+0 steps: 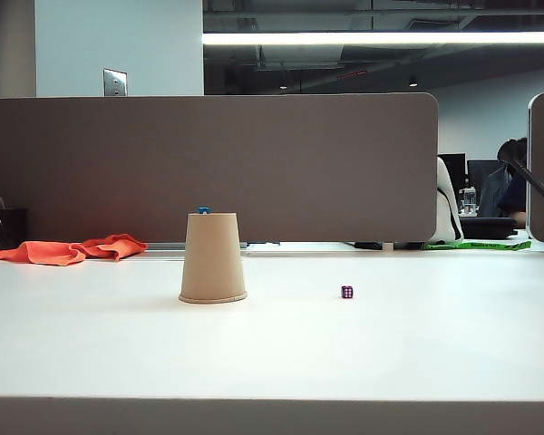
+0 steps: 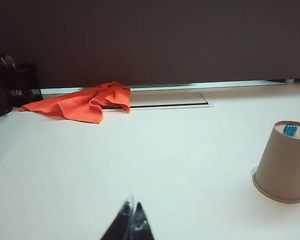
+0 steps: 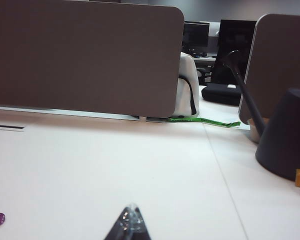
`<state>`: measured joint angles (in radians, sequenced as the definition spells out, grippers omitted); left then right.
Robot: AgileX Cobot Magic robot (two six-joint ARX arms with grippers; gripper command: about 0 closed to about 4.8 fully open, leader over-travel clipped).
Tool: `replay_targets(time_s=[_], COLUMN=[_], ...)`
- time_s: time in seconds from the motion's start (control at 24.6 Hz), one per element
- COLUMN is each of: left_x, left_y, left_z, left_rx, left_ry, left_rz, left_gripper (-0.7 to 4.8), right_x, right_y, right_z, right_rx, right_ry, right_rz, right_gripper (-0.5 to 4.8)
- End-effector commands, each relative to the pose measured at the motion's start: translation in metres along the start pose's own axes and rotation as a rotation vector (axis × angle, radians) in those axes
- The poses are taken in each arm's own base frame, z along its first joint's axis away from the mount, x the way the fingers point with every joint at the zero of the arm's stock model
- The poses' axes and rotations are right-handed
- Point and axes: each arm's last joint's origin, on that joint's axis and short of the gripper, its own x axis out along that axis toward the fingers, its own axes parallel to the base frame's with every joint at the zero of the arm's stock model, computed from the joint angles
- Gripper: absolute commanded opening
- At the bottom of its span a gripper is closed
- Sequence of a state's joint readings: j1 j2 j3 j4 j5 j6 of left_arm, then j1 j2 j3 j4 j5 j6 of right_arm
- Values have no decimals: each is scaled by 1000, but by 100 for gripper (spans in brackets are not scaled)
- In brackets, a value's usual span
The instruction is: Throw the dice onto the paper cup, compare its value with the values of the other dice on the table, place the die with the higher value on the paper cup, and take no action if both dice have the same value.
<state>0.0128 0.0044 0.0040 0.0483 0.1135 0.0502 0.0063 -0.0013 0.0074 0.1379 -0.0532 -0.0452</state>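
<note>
Office desk setting: one broad white table (image 1: 417,344), backed by two grey-brown partition panels (image 1: 254,163) along its far edge, with a gap between them.

Paper cup (image 1: 213,257), one: tan, standing upside down with the rolled rim on the table, left of centre.

Blue die (image 1: 204,210), one: resting on the upturned base of the paper cup. The exterior view shows only a sliver of it above the cup's top edge; the left wrist view shows it plainly as a bright blue cube, though its pips are too small to read.

Purple die (image 1: 346,292), one: on the table to the right of the cup, well apart from it, pale pips facing the camera. It also appears in the right wrist view, but not in the left wrist view.

Orange cloth (image 1: 68,249), one: crumpled at the far left of the table, against the partition. Seen in the exterior and left wrist views only.

Dark conical object (image 3: 285,135), one: on the right side of the table, seen only in the right wrist view.

Left gripper (image 2: 130,220): fingertips pressed together, holding nothing, well above the near table, well apart from the cup. Absent from the exterior view.

Right gripper (image 3: 129,221): tips meeting at a point, nothing between them, over the near table, well apart from the purple die.
</note>
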Motion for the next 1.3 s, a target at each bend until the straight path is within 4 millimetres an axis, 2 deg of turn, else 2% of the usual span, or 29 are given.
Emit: replay_targets(time_s=[0.04, 0.28, 0.61, 1.3], left_x=[0, 0, 0, 0], left_y=[0, 0, 0, 0], left_z=[2, 2, 2, 2], left_rx=[-4, -4, -4, -4], left_ry=[-15, -15, -16, -15], left_rz=[-3, -3, -3, -3], left_gripper=[-5, -5, -5, -5], right_x=[0, 0, 0, 0], right_y=[0, 0, 1, 1], right_z=[0, -9, -7, -7], right_rx=[23, 76, 20, 20], right_ry=[0, 95, 65, 66], right_rz=[-2, -1, 36, 35], right_gripper=[-1, -1, -1, -1])
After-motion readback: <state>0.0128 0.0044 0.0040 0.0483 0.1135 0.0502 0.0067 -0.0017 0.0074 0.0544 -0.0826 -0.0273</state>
